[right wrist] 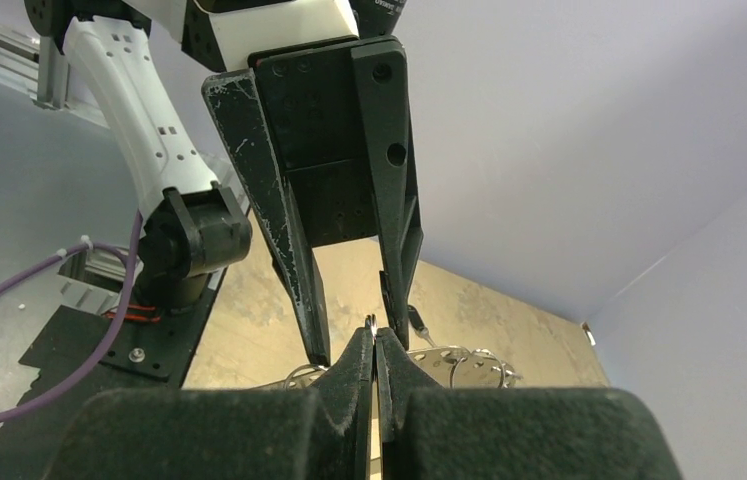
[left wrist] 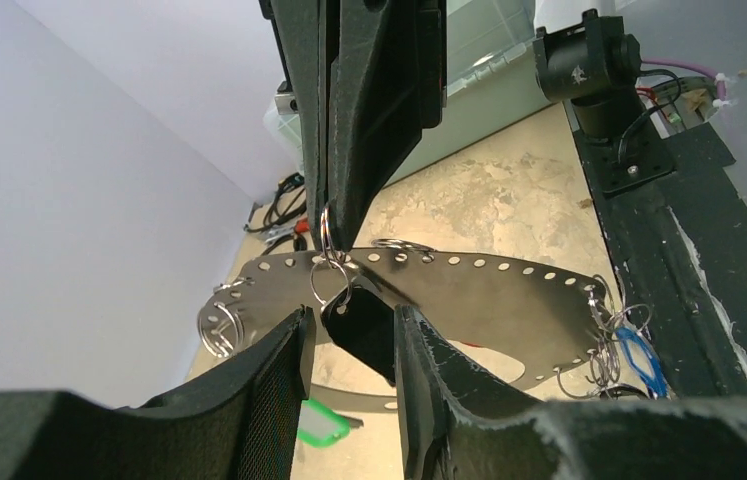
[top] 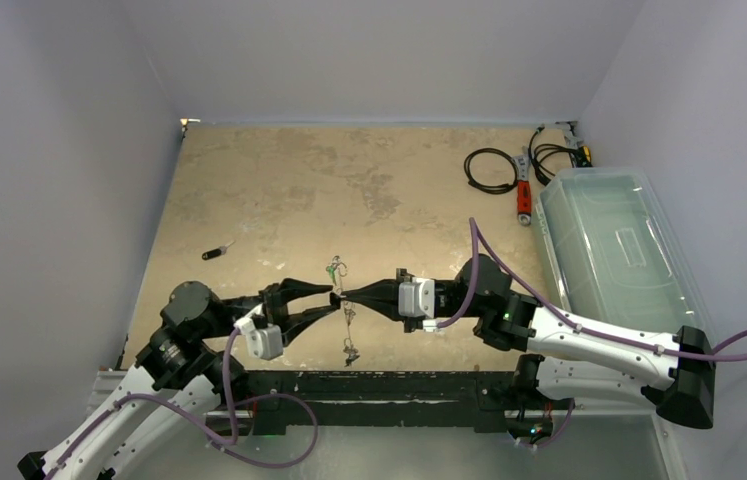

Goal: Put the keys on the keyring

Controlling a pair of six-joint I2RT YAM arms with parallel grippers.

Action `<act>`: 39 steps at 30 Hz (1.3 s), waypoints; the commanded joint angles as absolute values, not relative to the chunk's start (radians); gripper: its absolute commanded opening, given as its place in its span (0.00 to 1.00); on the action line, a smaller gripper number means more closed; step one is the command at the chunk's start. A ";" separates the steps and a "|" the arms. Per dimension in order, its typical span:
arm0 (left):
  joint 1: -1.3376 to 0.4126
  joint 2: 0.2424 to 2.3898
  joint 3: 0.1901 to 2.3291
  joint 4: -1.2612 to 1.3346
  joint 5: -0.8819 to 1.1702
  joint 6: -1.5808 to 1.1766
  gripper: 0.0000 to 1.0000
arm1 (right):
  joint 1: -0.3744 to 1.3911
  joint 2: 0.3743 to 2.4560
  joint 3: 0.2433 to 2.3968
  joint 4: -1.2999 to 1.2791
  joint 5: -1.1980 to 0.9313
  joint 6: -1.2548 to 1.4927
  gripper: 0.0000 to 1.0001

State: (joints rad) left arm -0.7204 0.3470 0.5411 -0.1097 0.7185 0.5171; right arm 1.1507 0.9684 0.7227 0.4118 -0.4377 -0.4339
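The keyring [left wrist: 469,300], a flat silver crescent with a row of holes, hangs above the table's near middle [top: 346,305]. My right gripper [top: 343,295] is shut on a small split ring [left wrist: 327,232] at its upper edge; the pinch shows in the right wrist view [right wrist: 375,335]. A black key head [left wrist: 364,330] hangs from that ring. My left gripper [left wrist: 349,335] stands open around it, with a gap on the left side. Green [left wrist: 321,422] and blue [left wrist: 639,352] tags hang from the keyring. One loose black key [top: 217,251] lies on the table at left.
A clear plastic bin [top: 619,245] lines the right edge. Black cables [top: 489,170] and a red-handled tool [top: 524,195] lie at the back right. The black mounting rail [top: 389,385] runs along the near edge just below the keyring.
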 commanded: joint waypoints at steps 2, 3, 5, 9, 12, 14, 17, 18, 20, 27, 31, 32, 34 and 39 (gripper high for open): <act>-0.717 0.351 0.533 -0.047 0.754 0.520 0.35 | 1.152 0.973 0.748 0.463 -0.440 -0.447 0.00; -0.717 0.351 0.531 -0.042 0.755 0.516 0.35 | 1.152 0.974 0.750 0.462 -0.442 -0.448 0.00; -0.716 0.350 0.528 -0.034 0.755 0.511 0.35 | 1.152 0.978 0.752 0.460 -0.442 -0.450 0.00; -0.715 0.344 0.526 -0.031 0.749 0.507 0.34 | 1.152 0.983 0.753 0.460 -0.439 -0.453 0.00; -0.713 0.351 0.527 -0.030 0.749 0.505 0.33 | 1.152 0.987 0.758 0.460 -0.443 -0.454 0.00; -0.712 0.360 0.530 -0.033 0.751 0.505 0.30 | 1.152 0.988 0.761 0.460 -0.446 -0.457 0.00; -0.710 0.372 0.535 -0.034 0.759 0.505 0.28 | 1.152 0.992 0.762 0.459 -0.449 -0.457 0.00; -0.708 0.374 0.534 -0.033 0.761 0.504 0.28 | 1.152 0.993 0.762 0.460 -0.451 -0.458 0.00; -0.707 0.377 0.534 -0.031 0.762 0.502 0.28 | 1.152 0.996 0.762 0.460 -0.454 -0.458 0.00; -0.702 0.385 0.534 -0.023 0.770 0.495 0.27 | 1.152 1.008 0.767 0.459 -0.457 -0.460 0.00; -0.700 0.386 0.534 -0.021 0.774 0.494 0.22 | 1.152 1.017 0.769 0.459 -0.459 -0.461 0.00; -0.699 0.387 0.536 -0.023 0.775 0.495 0.19 | 1.152 1.016 0.769 0.459 -0.460 -0.461 0.00; -0.697 0.389 0.535 -0.025 0.775 0.494 0.13 | 1.152 1.014 0.769 0.460 -0.460 -0.462 0.00; -0.694 0.394 0.538 -0.028 0.777 0.495 0.07 | 1.152 1.013 0.769 0.460 -0.463 -0.462 0.00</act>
